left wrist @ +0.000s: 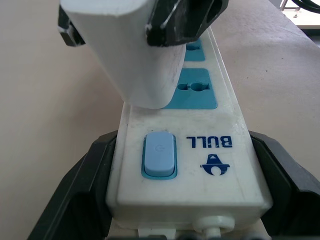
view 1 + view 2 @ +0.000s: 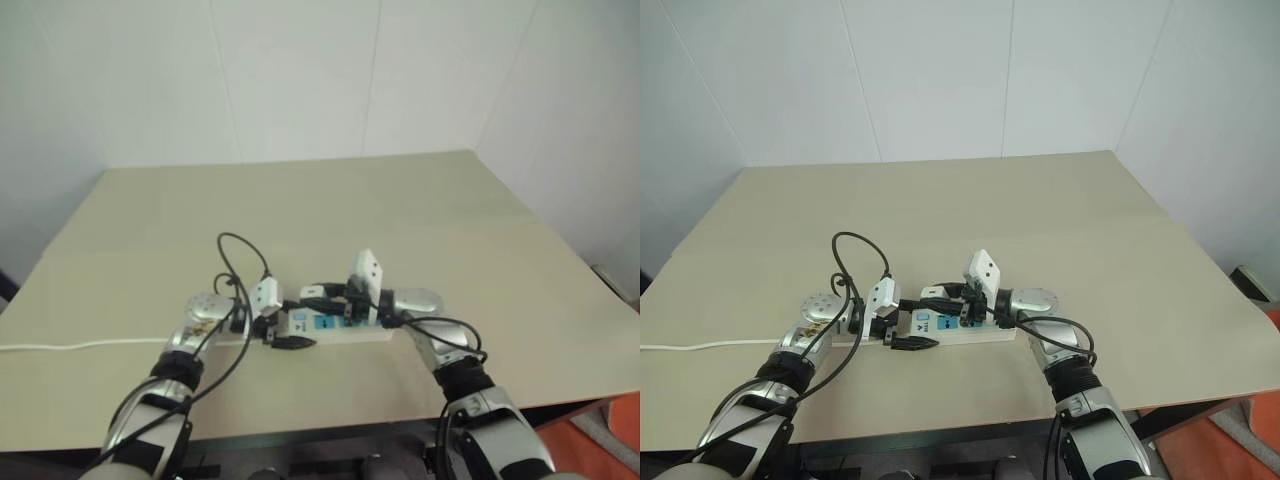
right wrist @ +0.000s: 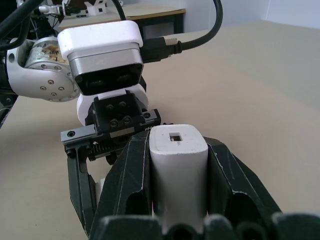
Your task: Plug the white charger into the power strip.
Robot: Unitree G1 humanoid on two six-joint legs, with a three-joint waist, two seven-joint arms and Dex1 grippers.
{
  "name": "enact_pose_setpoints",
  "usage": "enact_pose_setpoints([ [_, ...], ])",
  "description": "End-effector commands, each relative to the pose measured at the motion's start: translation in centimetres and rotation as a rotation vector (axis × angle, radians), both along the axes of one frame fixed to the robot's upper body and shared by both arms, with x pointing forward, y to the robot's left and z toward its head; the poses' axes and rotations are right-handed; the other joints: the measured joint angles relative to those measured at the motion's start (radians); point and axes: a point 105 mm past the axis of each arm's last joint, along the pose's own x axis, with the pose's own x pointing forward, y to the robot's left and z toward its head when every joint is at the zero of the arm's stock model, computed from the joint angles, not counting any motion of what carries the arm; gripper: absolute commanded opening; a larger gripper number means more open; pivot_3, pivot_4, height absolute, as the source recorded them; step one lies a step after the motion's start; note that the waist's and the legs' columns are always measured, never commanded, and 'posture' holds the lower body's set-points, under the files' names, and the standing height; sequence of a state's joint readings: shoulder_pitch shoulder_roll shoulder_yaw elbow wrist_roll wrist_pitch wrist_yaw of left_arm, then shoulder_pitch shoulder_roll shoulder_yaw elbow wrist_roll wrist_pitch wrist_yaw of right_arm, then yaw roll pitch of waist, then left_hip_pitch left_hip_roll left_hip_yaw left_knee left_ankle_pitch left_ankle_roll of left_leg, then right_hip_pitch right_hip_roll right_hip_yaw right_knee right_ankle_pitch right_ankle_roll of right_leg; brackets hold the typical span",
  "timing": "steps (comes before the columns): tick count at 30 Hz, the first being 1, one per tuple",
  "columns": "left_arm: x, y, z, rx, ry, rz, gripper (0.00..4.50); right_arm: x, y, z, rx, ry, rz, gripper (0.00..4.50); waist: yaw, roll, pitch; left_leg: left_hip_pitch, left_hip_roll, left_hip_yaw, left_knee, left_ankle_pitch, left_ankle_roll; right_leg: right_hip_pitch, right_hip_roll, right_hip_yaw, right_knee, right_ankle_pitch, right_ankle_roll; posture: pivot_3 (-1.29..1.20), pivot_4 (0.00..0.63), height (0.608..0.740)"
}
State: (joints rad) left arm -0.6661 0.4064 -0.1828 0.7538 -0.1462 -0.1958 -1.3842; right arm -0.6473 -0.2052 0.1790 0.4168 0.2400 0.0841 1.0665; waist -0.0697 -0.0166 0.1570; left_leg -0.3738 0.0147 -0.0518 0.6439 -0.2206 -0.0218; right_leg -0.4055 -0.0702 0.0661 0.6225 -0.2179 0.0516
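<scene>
The left pincer [image 1: 190, 200] is clamping the strip [image 1: 200, 145] on the table [image 2: 300, 200]. The right pincer [image 3: 177, 165] is pinching the charger [image 3: 177, 155] over a socket [image 1: 195, 90]; seating looks left to do.

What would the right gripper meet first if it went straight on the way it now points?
Probably the left gripper. The right gripper, shut on the white charger, points level at it across the power strip, which the left one clamps. The gap between them is hard to judge.
</scene>
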Motion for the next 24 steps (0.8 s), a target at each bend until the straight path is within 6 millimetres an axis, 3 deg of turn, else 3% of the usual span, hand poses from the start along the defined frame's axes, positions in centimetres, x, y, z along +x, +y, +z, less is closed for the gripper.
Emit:
enact_pose_setpoints([
  [1, -1.0, 1.3, -2.8, 0.110, 0.092, 0.007, 3.30, 0.5, -0.3, 1.6, 0.024, -0.065, -0.014, 1.16, 0.000, 0.000, 0.000, 0.000, 0.000, 0.000, 0.000, 0.000, 0.000, 0.000, 0.000, 0.000, 0.000, 0.000, 0.000, 0.00, 0.150, 0.740],
  [13, -1.1, 1.6, -2.8, 0.118, 0.096, 0.003, 3.30, 1.3, -1.1, 1.6, 0.025, -0.068, -0.046, 1.16, -0.001, 0.000, 0.000, 0.001, 0.000, 0.000, 0.000, 0.000, 0.000, 0.000, 0.000, 0.000, 0.001, 0.000, 0.000, 0.00, 0.150, 0.740],
  [24, -1.3, 1.9, -2.7, 0.119, 0.096, 0.007, 3.30, 0.4, -1.9, 1.4, 0.009, -0.063, 0.066, 1.16, 0.002, -0.002, 0.001, -0.001, 0.000, 0.000, -0.001, 0.000, 0.000, -0.001, 0.000, 0.000, 0.000, -0.001, 0.000, 0.00, 0.150, 0.740],
])
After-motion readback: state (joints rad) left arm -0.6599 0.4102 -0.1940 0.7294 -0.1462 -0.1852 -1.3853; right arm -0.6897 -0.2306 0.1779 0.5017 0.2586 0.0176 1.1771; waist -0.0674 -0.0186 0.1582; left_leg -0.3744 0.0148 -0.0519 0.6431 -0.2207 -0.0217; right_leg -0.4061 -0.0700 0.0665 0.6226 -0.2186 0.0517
